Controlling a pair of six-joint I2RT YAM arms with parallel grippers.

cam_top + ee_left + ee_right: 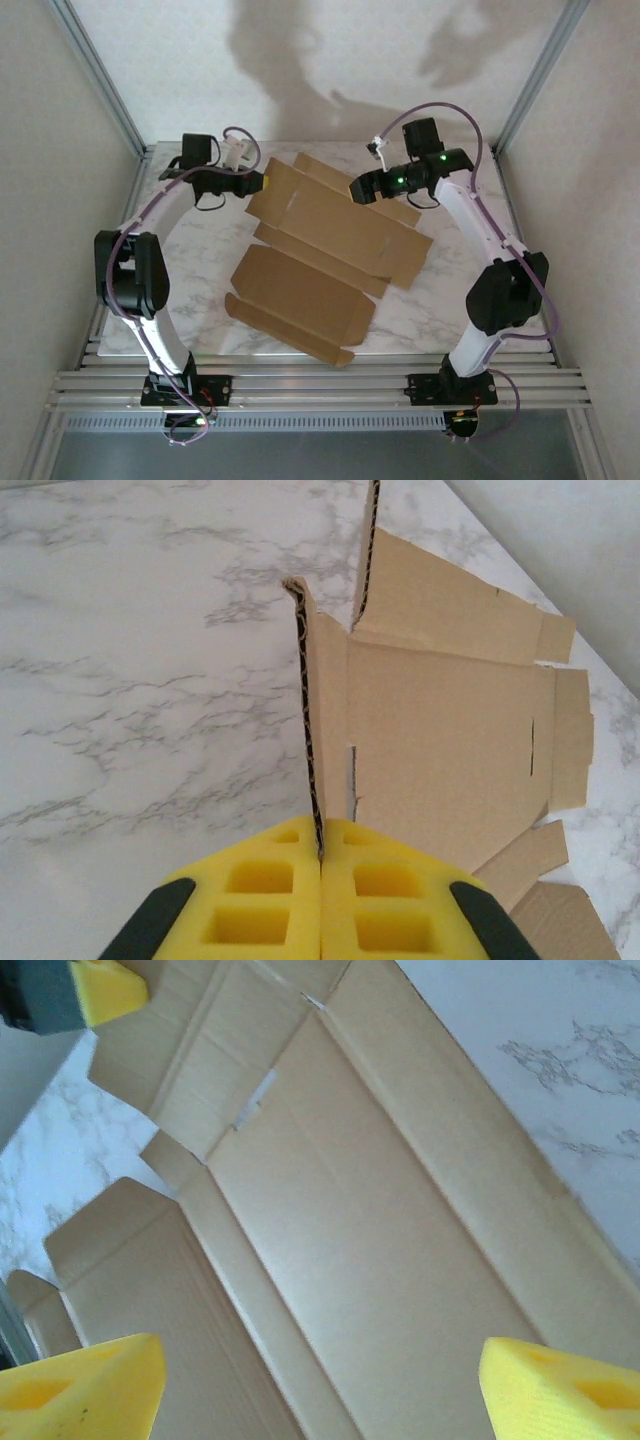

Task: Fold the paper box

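The left gripper (320, 852) is clenching its yellow foam pads (258, 900) on a raised flap edge of the plain brown die-cut cardboard paper box (320, 255). The right gripper (320, 1385) is hanging spread above its far panel, not touching it. The box is lying mid-table on the white marbled tabletop (450, 300).

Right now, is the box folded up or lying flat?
Mostly flat: the box lies spread out. One side flap stands up, pinched in the left hand.
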